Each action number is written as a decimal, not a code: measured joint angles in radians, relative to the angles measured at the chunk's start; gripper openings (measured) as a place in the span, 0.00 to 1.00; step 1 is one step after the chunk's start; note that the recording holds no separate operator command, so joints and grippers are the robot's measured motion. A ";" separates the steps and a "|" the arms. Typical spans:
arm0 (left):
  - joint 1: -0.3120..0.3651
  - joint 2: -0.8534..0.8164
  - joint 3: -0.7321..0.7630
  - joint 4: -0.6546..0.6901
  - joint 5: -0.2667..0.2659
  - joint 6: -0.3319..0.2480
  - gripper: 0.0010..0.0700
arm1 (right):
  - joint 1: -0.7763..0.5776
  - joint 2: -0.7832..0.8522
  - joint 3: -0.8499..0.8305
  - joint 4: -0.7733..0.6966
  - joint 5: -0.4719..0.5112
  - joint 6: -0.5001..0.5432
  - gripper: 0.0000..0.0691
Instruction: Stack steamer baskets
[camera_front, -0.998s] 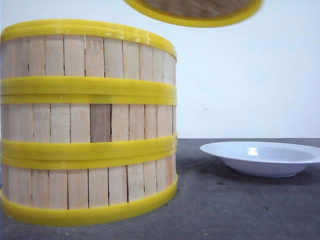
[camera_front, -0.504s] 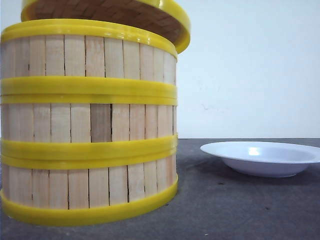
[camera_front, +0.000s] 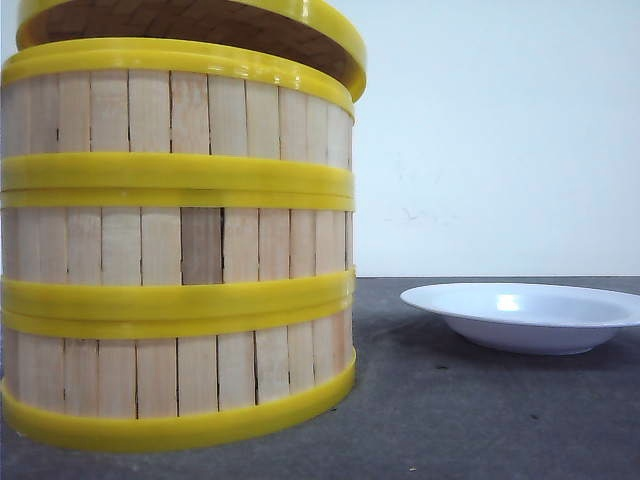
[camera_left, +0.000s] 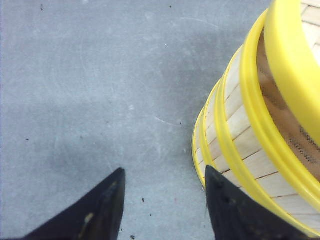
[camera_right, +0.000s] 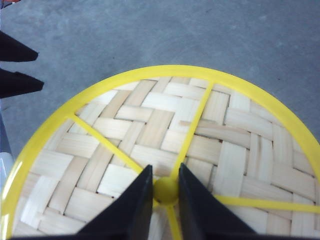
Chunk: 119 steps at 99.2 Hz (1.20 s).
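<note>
Three steamer baskets stand stacked at the left of the front view: top (camera_front: 170, 110), middle (camera_front: 170, 245), bottom (camera_front: 170, 375). A woven bamboo lid (camera_front: 200, 20) with a yellow rim hangs tilted just over the top basket, its right edge lower. My right gripper (camera_right: 165, 175) is shut on the lid's yellow knob (camera_right: 165, 192), above the woven dome (camera_right: 150, 125). My left gripper (camera_left: 165, 177) is open over bare table, one finger close beside the stack's wall (camera_left: 240, 135). The lid's rim (camera_left: 290, 65) shows above that wall.
A shallow white plate (camera_front: 520, 315) lies on the grey table (camera_front: 450, 420) to the right of the stack. A pale wall stands behind. Two dark pointed fingers (camera_right: 15, 65) show at the edge of the right wrist view.
The lid has come from high at the right, leftward and down, and now hangs just over the top basket. Stack and plate have not moved.
</note>
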 joint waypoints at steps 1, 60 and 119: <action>0.000 0.000 0.000 0.000 0.000 0.000 0.42 | 0.000 0.000 0.000 0.000 0.000 0.000 0.08; 0.000 0.000 0.000 0.000 0.000 0.000 0.42 | 0.032 0.048 0.009 -0.001 0.064 -0.026 0.08; 0.000 0.000 0.000 0.000 0.000 0.000 0.42 | 0.039 0.048 0.022 -0.050 0.095 -0.038 0.08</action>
